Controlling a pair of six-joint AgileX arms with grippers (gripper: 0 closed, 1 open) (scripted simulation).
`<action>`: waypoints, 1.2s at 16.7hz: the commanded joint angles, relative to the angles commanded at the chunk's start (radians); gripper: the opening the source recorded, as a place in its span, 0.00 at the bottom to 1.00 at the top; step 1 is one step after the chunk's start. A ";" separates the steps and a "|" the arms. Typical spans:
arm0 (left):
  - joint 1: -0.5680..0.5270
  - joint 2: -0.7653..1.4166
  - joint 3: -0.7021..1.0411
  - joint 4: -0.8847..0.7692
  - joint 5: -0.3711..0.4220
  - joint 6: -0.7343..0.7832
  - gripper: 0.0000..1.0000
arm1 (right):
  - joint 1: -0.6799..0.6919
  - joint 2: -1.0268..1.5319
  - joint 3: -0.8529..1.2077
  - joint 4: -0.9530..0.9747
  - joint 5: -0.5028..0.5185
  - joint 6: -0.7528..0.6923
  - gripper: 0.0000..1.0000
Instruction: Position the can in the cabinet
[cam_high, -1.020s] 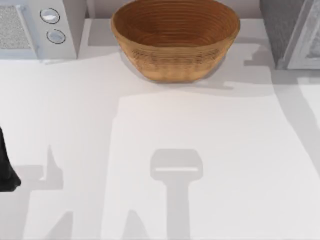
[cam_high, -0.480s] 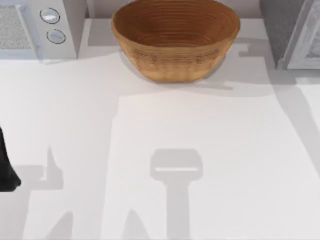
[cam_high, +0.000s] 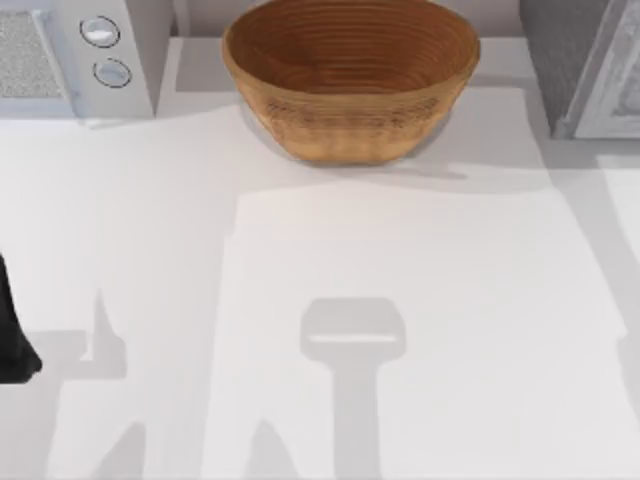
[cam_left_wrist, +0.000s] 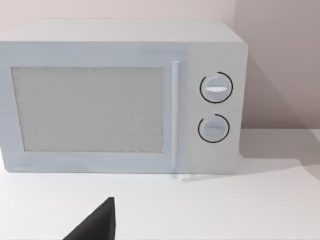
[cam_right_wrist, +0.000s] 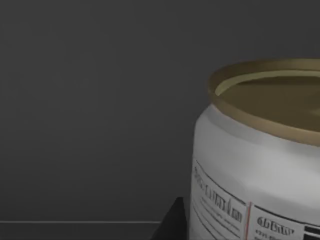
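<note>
Our right wrist view shows the can (cam_right_wrist: 255, 160) upright before the cabinet (cam_right_wrist: 90, 100) wall, though we cannot tell either pincer's state.

The middle and near part of the table (cam_high: 330, 250) lies open. Along the far edge stand three blocks: the microwave (cam_high: 75, 55) far left, the basket (cam_high: 350, 75) in the centre, the cabinet (cam_high: 580, 60) far right, with narrow gaps between them.
</note>
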 joint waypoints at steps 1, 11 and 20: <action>0.000 0.000 0.000 0.000 0.000 0.000 1.00 | -0.001 0.027 0.031 -0.011 -0.004 -0.002 0.00; 0.000 0.000 0.000 0.000 0.000 0.000 1.00 | -0.037 0.269 0.365 -0.092 -0.019 0.000 0.00; 0.000 0.000 0.000 0.000 0.000 0.000 1.00 | -0.049 0.442 0.593 -0.153 -0.047 -0.002 0.00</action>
